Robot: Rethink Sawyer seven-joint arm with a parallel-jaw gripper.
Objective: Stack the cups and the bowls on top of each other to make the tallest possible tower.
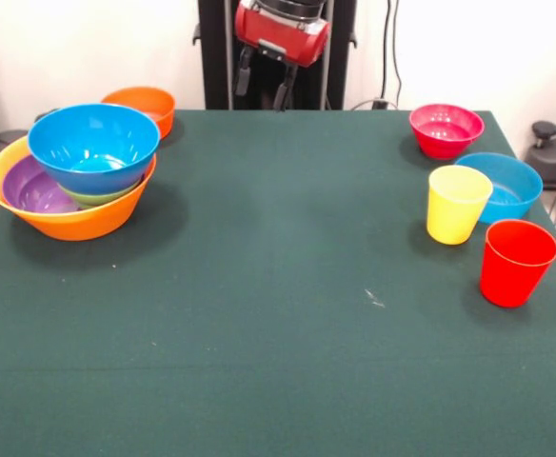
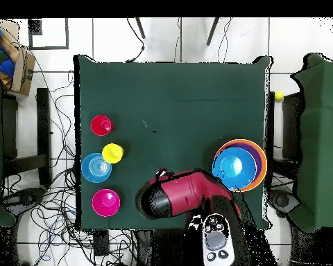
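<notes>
Gripper (image 1: 264,90) open, empty, drawn back far. Tower (image 1: 78,176) of glossy plastic bowls stands left; next pick likely yellow plastic tumbler (image 1: 457,204), right.

Blue-topped tower (image 1: 80,171) left; upright yellow cup (image 1: 457,204), red cup (image 1: 516,262) right.

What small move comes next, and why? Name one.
Probably swing the gripper toward the loose blue plastic bowl behind the yellow plastic tumbler. The arm is drawn back at the table's edge holding nothing, and the tower already ends in a matching blue bowl, so this one should nest there and add height before the narrower cups go on.
</notes>
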